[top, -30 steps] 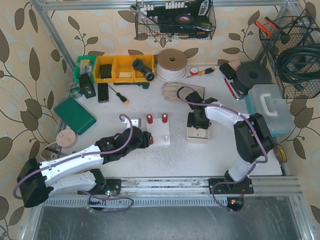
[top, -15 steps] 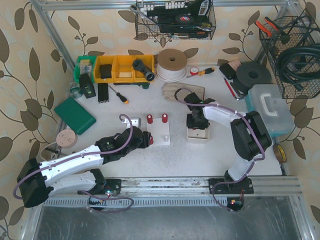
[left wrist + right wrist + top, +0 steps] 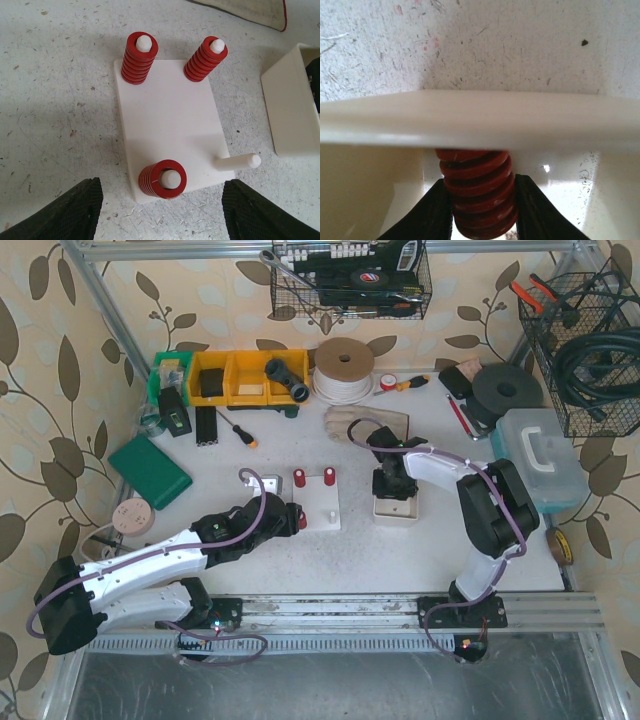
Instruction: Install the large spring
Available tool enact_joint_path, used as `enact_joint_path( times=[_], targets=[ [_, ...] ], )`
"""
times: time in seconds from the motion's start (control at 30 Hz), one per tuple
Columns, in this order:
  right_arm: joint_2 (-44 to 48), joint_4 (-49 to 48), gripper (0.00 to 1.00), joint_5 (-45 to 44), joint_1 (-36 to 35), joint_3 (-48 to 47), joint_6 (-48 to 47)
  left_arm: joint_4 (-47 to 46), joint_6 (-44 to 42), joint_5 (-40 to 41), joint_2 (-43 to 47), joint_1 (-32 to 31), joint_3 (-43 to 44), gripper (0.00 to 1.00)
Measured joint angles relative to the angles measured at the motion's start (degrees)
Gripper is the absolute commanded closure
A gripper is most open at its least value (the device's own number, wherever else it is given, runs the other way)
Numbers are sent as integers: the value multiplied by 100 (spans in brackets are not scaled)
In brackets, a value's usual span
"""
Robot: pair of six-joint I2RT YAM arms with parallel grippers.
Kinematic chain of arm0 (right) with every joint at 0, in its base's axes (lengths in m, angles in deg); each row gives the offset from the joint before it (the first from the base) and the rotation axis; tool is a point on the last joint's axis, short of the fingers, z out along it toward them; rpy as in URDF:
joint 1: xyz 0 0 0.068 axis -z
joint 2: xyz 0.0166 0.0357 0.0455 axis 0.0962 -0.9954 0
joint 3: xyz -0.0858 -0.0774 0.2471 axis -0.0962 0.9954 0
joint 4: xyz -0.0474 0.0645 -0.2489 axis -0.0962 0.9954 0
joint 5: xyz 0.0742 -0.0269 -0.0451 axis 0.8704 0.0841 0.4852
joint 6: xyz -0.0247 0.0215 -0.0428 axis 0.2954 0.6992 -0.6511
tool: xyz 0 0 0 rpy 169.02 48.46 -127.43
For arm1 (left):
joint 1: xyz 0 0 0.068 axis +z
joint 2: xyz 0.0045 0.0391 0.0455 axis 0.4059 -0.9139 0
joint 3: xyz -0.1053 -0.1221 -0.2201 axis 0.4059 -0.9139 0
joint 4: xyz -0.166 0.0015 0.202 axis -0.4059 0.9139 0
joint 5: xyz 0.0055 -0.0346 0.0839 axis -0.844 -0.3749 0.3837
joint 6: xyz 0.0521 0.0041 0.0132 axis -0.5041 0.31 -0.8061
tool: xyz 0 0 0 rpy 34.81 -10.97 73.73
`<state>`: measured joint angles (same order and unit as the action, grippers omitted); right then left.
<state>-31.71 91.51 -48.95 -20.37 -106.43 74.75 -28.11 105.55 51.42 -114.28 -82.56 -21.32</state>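
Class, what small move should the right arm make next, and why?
Probably lift straight up: the right gripper pinches the red spring inside the box, whose wall blocks sideways travel, and one peg stands bare.

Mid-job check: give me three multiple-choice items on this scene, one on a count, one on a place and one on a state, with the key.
1. How many pegs on the white plate carry springs? A one; B three; C four.
2. Where is the right gripper working? A inside the white box; B on the plate; C raised high in the air.
3. The right gripper's jaws are: A pressed on a red spring; B wide apart, empty; C closed on a peg.

Key: 1 B, the fourth peg is bare. 2 A, the box rim crosses the wrist view. 3 A, both fingers touch the spring's sides.
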Motion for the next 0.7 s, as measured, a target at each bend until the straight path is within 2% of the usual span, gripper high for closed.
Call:
enact_joint_path(
  times=[0.3,0.7],
  targets=[
    [199,181,100,-111,-37,4,-107,0,-2,-2,-2,0,2,31],
    [1801,-59,100,153,-227,304,-463,59,0,-37,-35,0,140,27]
  ],
)
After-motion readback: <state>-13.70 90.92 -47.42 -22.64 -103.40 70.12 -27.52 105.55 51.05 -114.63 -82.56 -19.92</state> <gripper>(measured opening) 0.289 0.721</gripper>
